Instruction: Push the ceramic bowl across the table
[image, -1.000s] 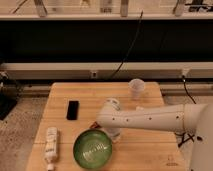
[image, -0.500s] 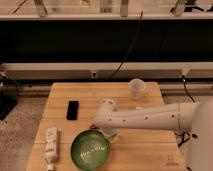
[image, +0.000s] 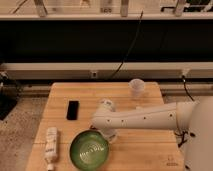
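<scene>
- The ceramic bowl (image: 89, 150) sits upright near the front edge of the bench (image: 145, 152), left of the middle, its green inside facing up and its dark-green rim glossy.
- The white arm (image: 145, 117) reaches in from the right, low over the bench, and bends down at its left end just beside the bowl's upper right rim.
- The pincer (image: 109, 136) is at that bent end, against or just beside the bowl's right rim; whether it touches the rim cannot be told, but it is pressed nearly together.
- A white bottle (image: 51, 145) lies on its side left of the bowl, near the bench's left edge.
- A small black flat object (image: 73, 110) lies behind the bottle, well apart from the bowl.
- A small white cup (image: 137, 87) stands upright near the far edge, right of the middle.
- A black cable (image: 131, 47) hangs down behind the bench.
</scene>
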